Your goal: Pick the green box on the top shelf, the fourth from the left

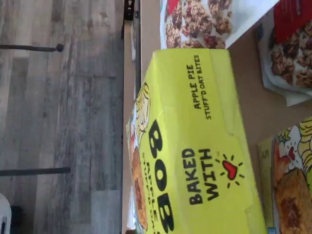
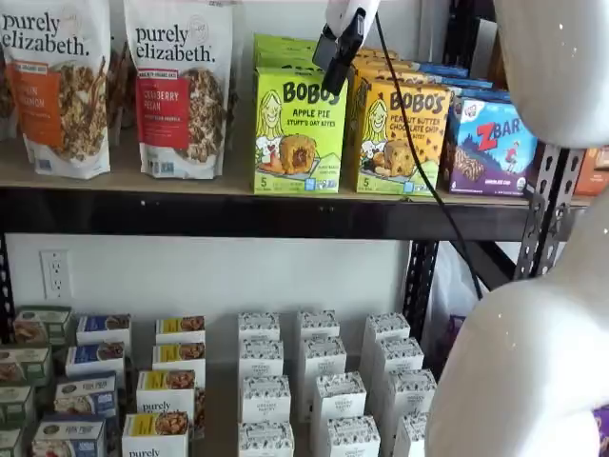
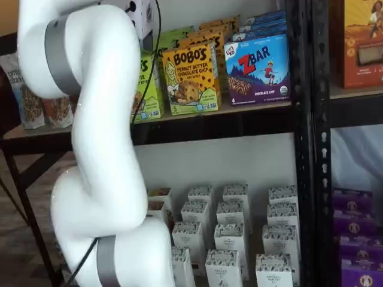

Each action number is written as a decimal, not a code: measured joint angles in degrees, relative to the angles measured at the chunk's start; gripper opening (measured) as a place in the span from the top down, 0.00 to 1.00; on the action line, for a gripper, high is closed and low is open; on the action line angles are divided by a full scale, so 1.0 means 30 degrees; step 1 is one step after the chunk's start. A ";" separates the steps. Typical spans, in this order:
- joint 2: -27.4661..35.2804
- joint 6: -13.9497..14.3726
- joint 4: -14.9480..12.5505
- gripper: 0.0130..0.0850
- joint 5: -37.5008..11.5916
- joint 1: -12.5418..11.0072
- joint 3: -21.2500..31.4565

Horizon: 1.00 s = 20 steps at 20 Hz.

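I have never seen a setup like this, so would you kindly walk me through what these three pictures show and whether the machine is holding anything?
The big white jointed shape is a robot arm standing in front of store-style shelves. Two pictures come from fixed cameras facing the shelves; the third comes from a camera on the arm's wrist, and its picture is turned on its side.

On the top shelf stand two Purely Elizabeth granola bags, the green box of Bobo's apple pie oat bites, an orange-yellow Bobo's peanut butter box and a blue ZBar box. Small cartons fill the space below.

The tool hangs at the green box's upper right corner in a shelf view. Its fingers show only side-on, so the gap cannot be seen. It holds nothing yet. The wrist view shows the box's top panel up close.
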 joint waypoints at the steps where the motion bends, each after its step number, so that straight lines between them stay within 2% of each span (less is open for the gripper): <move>1: 0.0068 0.0018 -0.0057 0.00 0.0056 0.0028 -0.0071; 8: 0.0529 0.0237 -0.0870 0.00 0.0673 0.0378 -0.0560; 16: 0.0381 0.0604 -0.1988 0.00 0.0267 0.1002 0.0060; 20: 0.0252 0.0737 -0.2259 0.00 0.0007 0.1209 0.0480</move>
